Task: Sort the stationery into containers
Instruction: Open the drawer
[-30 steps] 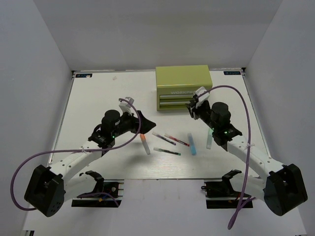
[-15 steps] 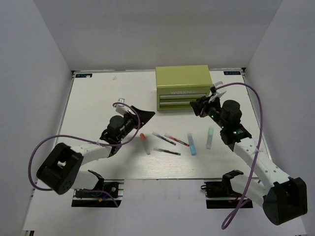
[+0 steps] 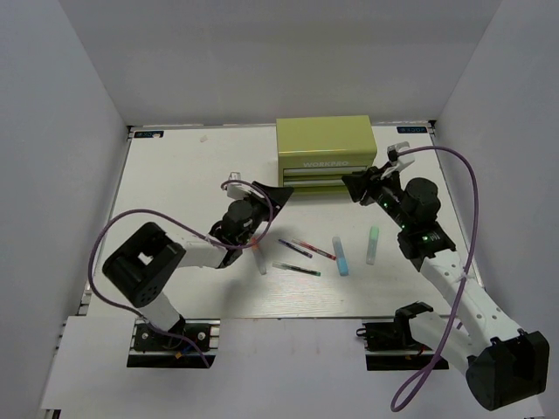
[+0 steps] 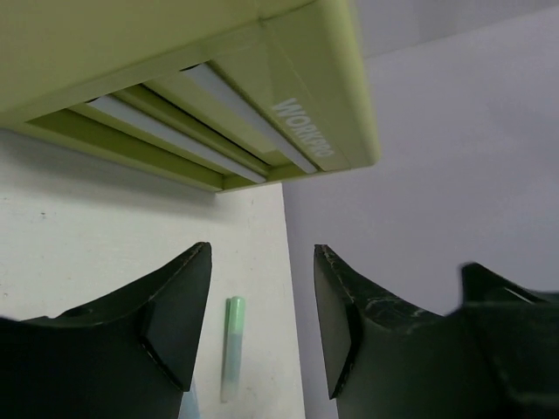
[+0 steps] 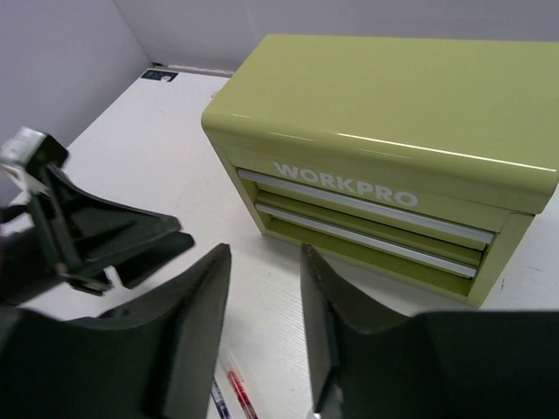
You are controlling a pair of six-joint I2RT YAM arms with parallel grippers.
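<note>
Your left gripper (image 3: 276, 193) reaches across the desk (image 3: 175, 175) toward the tool chest (image 3: 325, 144), with its tips just beside the chest's near left corner. In the left wrist view its fingers (image 4: 175, 319) stand apart and hold nothing. Through the gap you can see the mint marker (image 4: 231, 353) lying flat on the desk.

Your right gripper (image 3: 353, 187) hangs at the chest's near right corner, close in front of the drawers. Its fingers (image 5: 196, 327) are also spread and empty, and they point at the chest's front.

The chest stands at the far side of the desk, right of the middle, with the "WORKPRO" face turned toward you. The upper drawer (image 5: 367, 206) and the lower drawer (image 5: 365, 234) are both pushed in, each with a silver pull running across its front.

All six pieces of stationery lie loose on the desk, on the near side of the chest and between your two arms:
- The white marker (image 3: 260, 260) is farthest left, just beside the left forearm and partly hidden by it.
- The dark pen (image 3: 292, 248) and the red pen (image 3: 316, 251) lie to its right, slanted and close together.
- The green pen (image 3: 297, 268) lies just nearer to you than those two.
- The light blue marker (image 3: 341, 256) comes next to the right.
- The mint marker (image 3: 372, 245) is farthest right, close by the right arm.

Neither set of fingers touches any of them.
</note>
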